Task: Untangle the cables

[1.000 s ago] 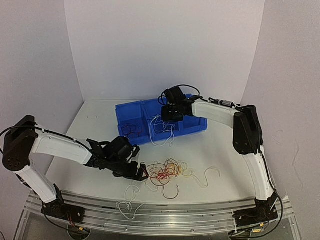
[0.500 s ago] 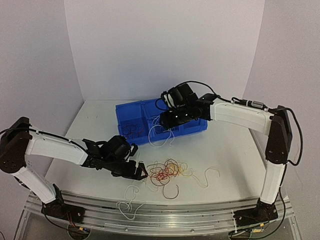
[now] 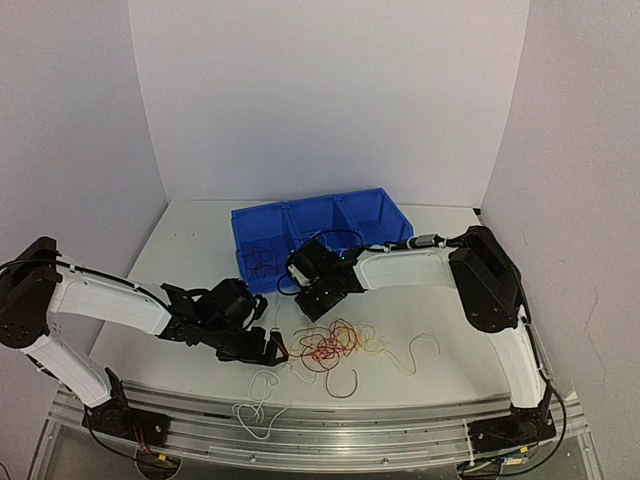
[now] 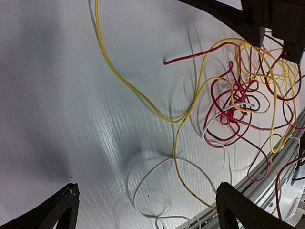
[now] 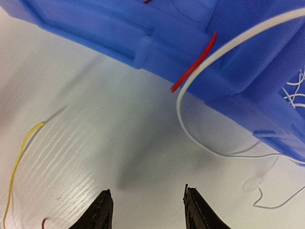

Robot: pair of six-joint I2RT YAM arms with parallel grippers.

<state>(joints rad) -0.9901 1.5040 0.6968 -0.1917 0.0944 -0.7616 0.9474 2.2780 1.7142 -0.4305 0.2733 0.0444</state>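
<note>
Most of the cables [image 3: 335,345] — red, yellow and white — lie tangled on the table [image 3: 450,310] just right of the left gripper [image 3: 274,348], whose jaws stand wide apart and empty, its arm stretched low over the surface. Just beyond the tangle sits the right gripper [image 3: 312,300], jaws parted and holding nothing, its forearm reaching left from a raised elbow. It is close to the front wall of the blue bin [image 3: 310,203] — more strands lie inside.

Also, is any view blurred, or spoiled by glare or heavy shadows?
Top view: even light, sharp, only faint shadows on the table. Left wrist view: the cables are sharp, with soft shadows beside them and a pale sheen on the table. Right wrist view: the bin is near and slightly soft; a dim shadow lies ahead of the pincer.
</note>
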